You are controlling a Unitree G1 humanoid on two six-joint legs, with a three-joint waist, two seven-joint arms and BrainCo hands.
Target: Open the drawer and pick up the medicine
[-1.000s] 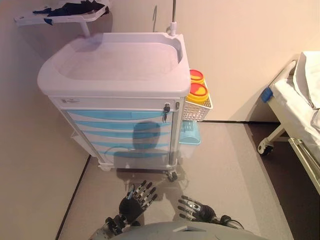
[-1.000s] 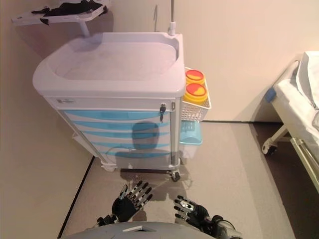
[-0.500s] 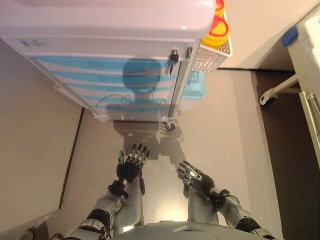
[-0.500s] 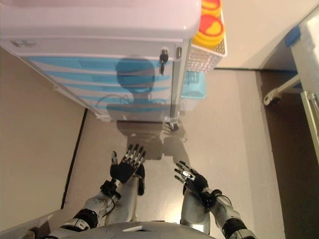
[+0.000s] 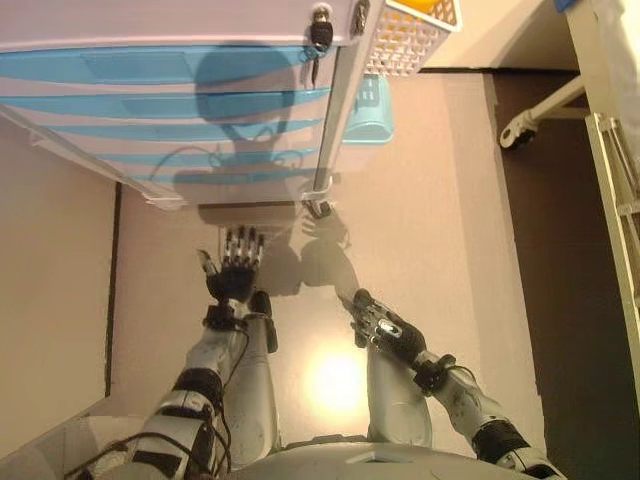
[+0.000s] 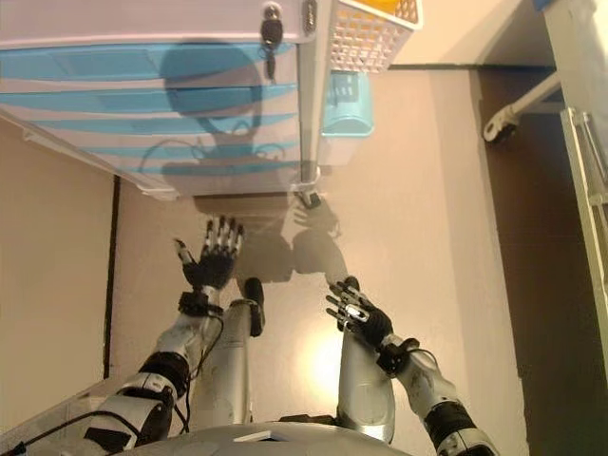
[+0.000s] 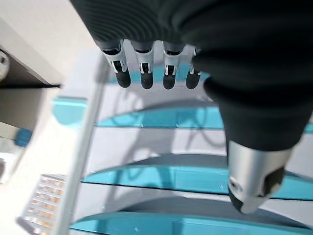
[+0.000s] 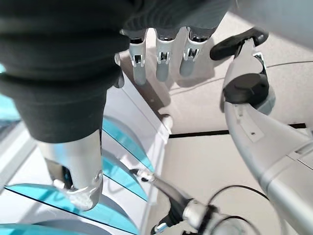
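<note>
Left eye view: the medical cart [image 5: 170,110] fills the upper part, its front a stack of drawers [image 5: 150,100] with blue handle strips, all closed. A key [image 5: 321,35] hangs in the lock at the cart's upper right corner. A white mesh basket [image 5: 410,40] hangs on the cart's right side, a light-blue bin [image 5: 368,105] below it. A caster [image 5: 320,208] shows under the cart's right front post. The left hand [image 5: 232,278] is held up in front of the cart's bottom edge, near but apart from it, fingers straight and spread, holding nothing. The right hand [image 5: 380,325] hangs lower and to the right of the caster, well short of the cart, fingers loosely extended, holding nothing. A bed frame [image 5: 610,150] with a wheel [image 5: 512,130] stands well to the right of the cart. No medicine shows; the drawers that would hold it are closed.

Right eye view: same layout. The left hand [image 6: 211,266] is open below the cart's lowest drawer; the right hand [image 6: 356,313] is open, out past the cart's right post.

Left wrist view: straight fingers [image 7: 143,73] point toward the blue drawer fronts [image 7: 161,117], clear of them; the thumb [image 7: 254,181] stands apart.

Right wrist view: fingers [image 8: 164,61] relaxed and straight, thumb [image 8: 78,171] apart, nothing between them; the cart's blue drawer edges [image 8: 122,142] lie beyond.
</note>
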